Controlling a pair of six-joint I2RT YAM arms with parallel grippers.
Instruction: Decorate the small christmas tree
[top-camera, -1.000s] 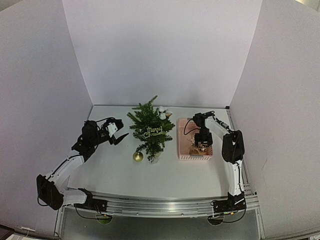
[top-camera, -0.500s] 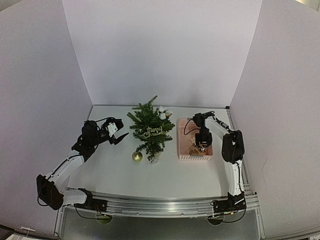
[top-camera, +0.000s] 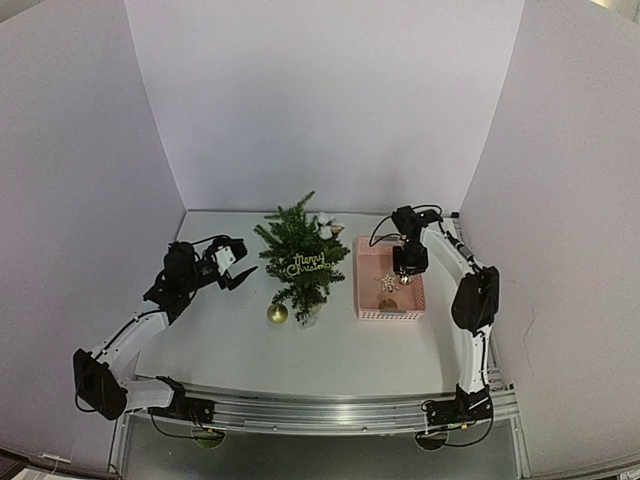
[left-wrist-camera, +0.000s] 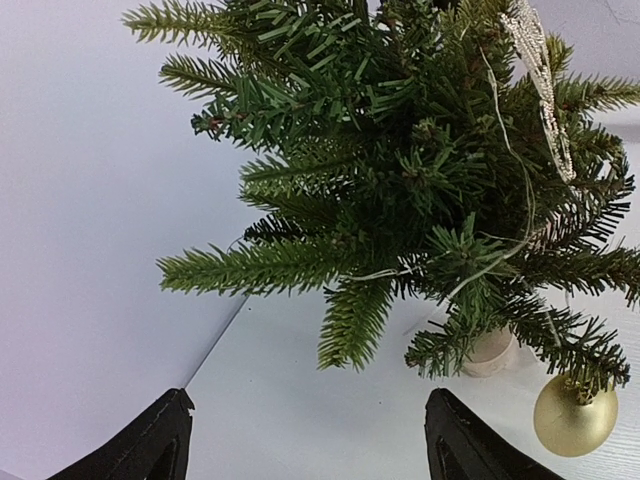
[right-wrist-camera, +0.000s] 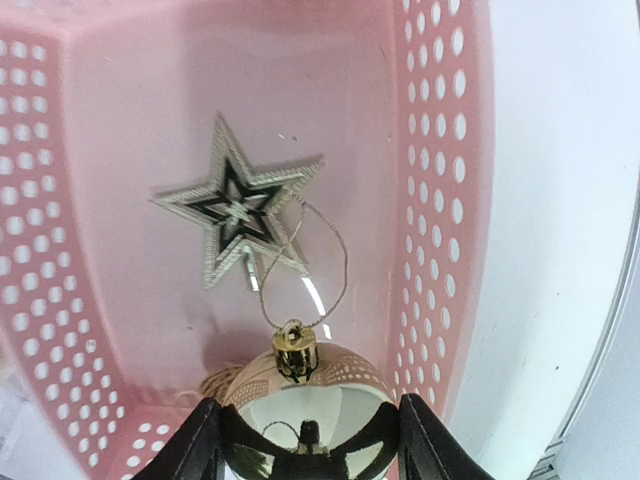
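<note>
right gripper (right-wrist-camera: 307, 425) grips gold bauble (right-wrist-camera: 305, 390) above star (right-wrist-camera: 238, 212) in pink basket (right-wrist-camera: 440, 150)

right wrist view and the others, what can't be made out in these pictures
- Right wrist view: the gold bauble in the right tool is cut off by the bottom edge; a tan item beneath it is mostly hidden.
- Left wrist view: the small christmas tree loses its top to the upper edge; branches hide part of its pale base.
- Top view: the white ornaments behind the tree are too small to identify.
</note>
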